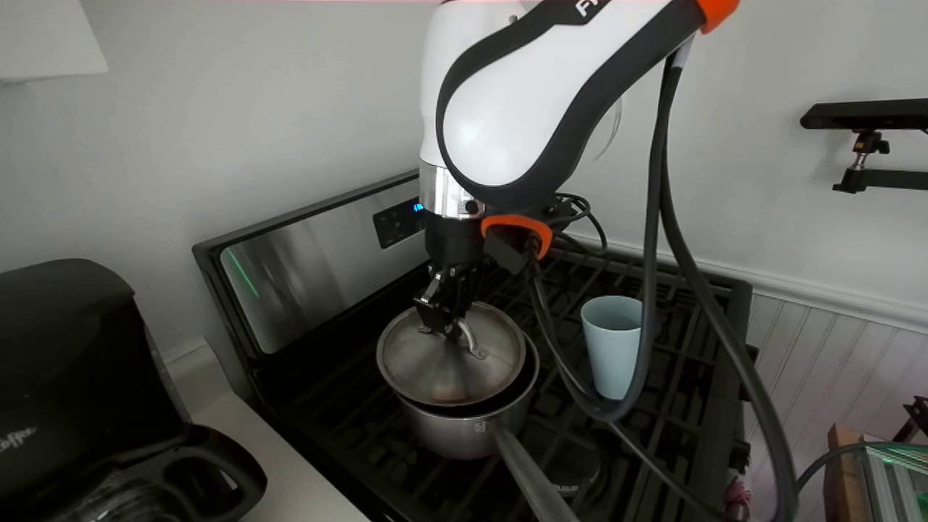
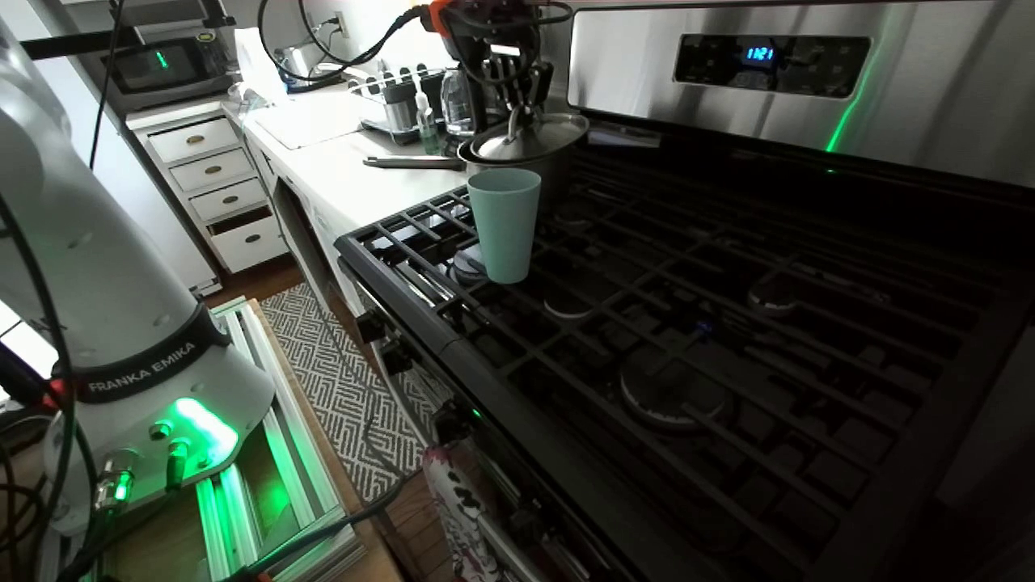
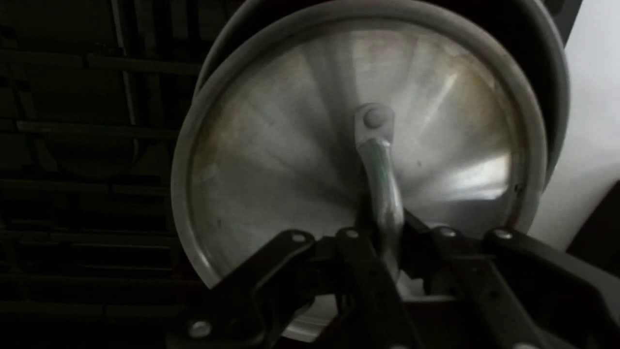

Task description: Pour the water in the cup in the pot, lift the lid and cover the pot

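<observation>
The steel pot (image 1: 471, 438) stands on the stove; it also shows in an exterior view (image 2: 558, 170), and its rim shows in the wrist view (image 3: 561, 97). The round silver lid (image 1: 428, 370) is over the pot, off-centre, leaving a dark crescent of the pot's mouth open; it also shows in the wrist view (image 3: 271, 169). Whether it touches the rim I cannot tell. My gripper (image 1: 453, 330) points down, its fingers shut on the lid's arched handle (image 3: 382, 184). The pale blue cup (image 1: 612, 355) stands upright on the grates, also in an exterior view (image 2: 505, 230). Its contents are hidden.
The pot's long handle (image 1: 533, 475) points toward the stove's front. Arm cables (image 1: 656, 290) hang in a loop by the cup. A black coffee maker (image 1: 72, 377) stands on the counter beside the stove. The stove's back panel (image 1: 312, 279) rises behind the pot.
</observation>
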You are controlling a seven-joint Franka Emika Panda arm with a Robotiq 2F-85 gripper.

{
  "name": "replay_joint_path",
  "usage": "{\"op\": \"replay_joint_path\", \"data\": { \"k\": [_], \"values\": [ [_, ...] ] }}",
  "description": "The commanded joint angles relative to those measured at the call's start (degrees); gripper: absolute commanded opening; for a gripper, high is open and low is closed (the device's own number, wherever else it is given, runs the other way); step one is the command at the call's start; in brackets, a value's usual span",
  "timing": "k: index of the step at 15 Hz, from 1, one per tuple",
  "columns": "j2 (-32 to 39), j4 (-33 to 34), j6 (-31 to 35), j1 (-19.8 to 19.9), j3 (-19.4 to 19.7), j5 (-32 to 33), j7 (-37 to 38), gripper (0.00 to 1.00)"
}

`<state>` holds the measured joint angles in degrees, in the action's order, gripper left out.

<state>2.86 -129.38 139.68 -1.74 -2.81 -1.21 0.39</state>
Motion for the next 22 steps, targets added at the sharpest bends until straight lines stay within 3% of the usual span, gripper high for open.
{"op": "replay_joint_path", "data": {
  "k": [1,22],
  "values": [
    [0.2,-0.1,1.0,-0.4,-0.3,-1.9,-1.4,0.02],
    [-1.5,-2.6,-0.5,-1.1,-0.6,4.1,-1.5,0.02]
  ]
}}
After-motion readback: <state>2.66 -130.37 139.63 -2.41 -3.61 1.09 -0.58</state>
